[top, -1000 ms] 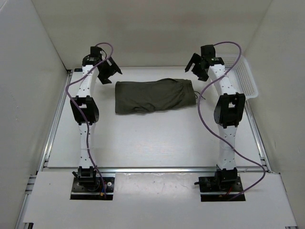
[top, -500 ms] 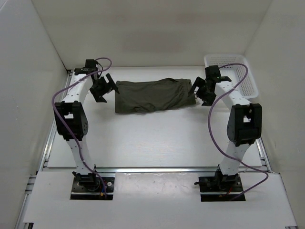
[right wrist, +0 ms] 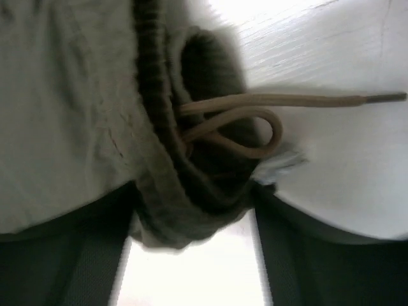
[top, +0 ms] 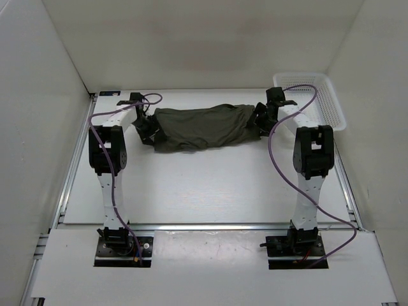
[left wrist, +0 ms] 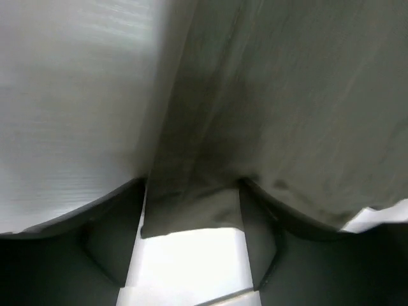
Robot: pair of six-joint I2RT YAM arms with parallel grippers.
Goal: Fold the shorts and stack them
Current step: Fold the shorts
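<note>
The dark olive shorts (top: 204, 127) lie flat and lengthwise across the far half of the table. My left gripper (top: 148, 127) is down at their left end. In the left wrist view its jaws (left wrist: 191, 210) stand partly open astride the hem of the shorts (left wrist: 287, 115), whose cloth lies flat in the gap. My right gripper (top: 260, 120) is at the right end. Its jaws (right wrist: 194, 217) are partly open around the bunched waistband of the shorts (right wrist: 64, 115). The tan drawstring (right wrist: 299, 99) loops out onto the table there.
A white mesh basket (top: 328, 102) stands at the back right corner, just beyond the right arm. White walls close in the table (top: 204, 185) on three sides. Purple cables hang from both arms.
Both arms have come down from above the table to the two ends of the shorts. Their jaws have narrowed from wide open around the cloth. The shorts have not moved.
</note>
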